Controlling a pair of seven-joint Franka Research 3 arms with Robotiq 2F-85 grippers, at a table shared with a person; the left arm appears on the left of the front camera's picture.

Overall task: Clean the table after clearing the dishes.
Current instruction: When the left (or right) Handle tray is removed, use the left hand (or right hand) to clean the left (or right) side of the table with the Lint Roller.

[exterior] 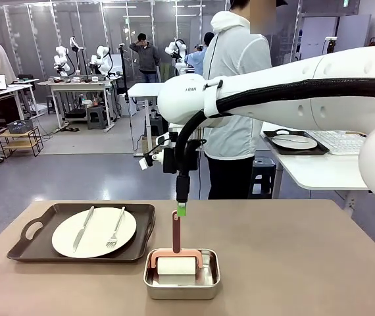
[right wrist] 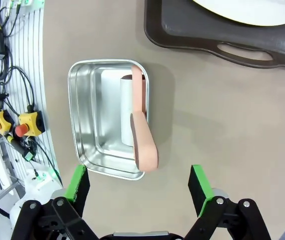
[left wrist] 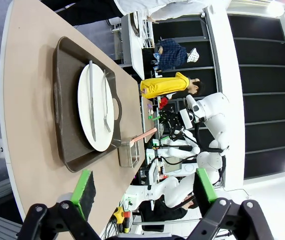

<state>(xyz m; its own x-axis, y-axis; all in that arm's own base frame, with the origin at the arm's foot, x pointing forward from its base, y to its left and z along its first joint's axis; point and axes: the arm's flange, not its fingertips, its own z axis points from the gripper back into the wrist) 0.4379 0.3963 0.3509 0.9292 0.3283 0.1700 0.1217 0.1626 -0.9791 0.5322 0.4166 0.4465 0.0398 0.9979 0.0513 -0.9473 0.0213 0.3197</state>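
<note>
~Half done: tray point(exterior: 75, 255) w/ plate point(exterior: 99, 232) left of steel pan point(exterior: 181, 294) uncleared, other tray point(exterior: 270, 139) off beyond pan; R gripper point(exterior: 181, 209) released above pan's roller point(exterior: 176, 264), L gripper point(left wrist: 145, 187) released too, wiping not begun.

"What's on the brown table point(exterior: 293, 263)?"

"A dark tray point(exterior: 39, 249) on the left side. And a little shiny pan point(exterior: 181, 289) in the middle, by the near edge."

"Do they touch?"

"No. The pan sits near the tray's corner, with bare table between them."
</note>
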